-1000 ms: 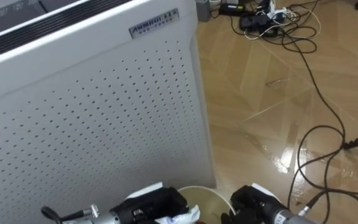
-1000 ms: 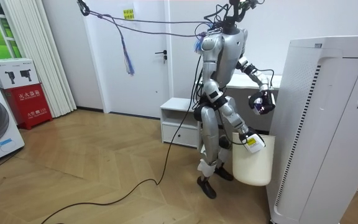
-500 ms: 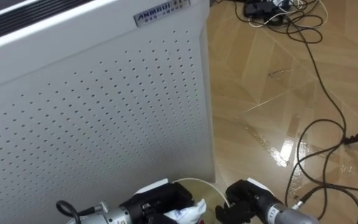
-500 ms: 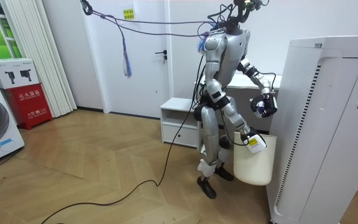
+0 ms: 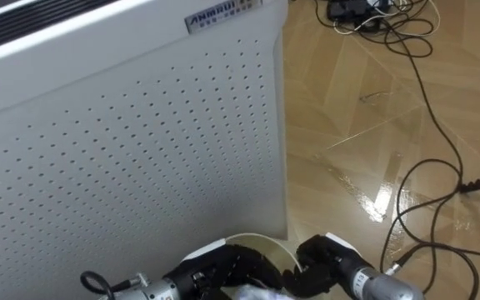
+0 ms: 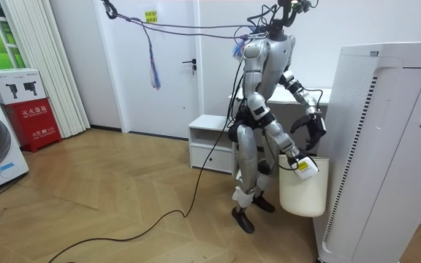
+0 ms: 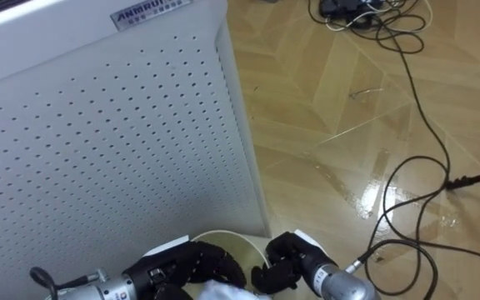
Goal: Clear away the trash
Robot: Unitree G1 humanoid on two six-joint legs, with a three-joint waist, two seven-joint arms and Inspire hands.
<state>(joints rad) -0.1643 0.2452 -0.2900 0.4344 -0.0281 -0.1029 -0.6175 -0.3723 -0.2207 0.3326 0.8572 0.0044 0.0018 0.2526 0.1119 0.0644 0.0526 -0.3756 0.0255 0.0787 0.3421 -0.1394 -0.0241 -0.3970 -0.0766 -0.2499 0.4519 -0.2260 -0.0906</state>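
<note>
Disposal was the step in hand, we judged. Nearest to us, at the foot of the eye views, a white crumpled wad [image 5: 252, 293] of garbage sat just under the left hand [image 5: 223, 268], right over the mouth of the cream bin [image 5: 261, 242]. That hand's fingers looked slack and parted, drooping toward the bin rather than clenched, and the room view showed them hanging downward as well. Whether they touched the wad or it was free of them, we could not tell.

Just beside it, the right hand [image 5: 322, 260] had its fingers hooked over the bin's rim and carried the bin, which hung by the robot's thigh in the room view.

The next move, in our judgement, called for a full let-go with the left hand held over the opening, so that the wad fell inside and not onto the rim. The right hand would need to hold the bin level meanwhile, and then the left arm would need lifting clear.

Beyond the hands stood a tall white perforated cabinet [image 5: 140, 150], close against the bin, which left the arm little room to swing. Farther off lay the wooden floor [image 5: 348, 108], and at its far edge a tangle of plugs and cords [image 5: 365, 15].
</note>
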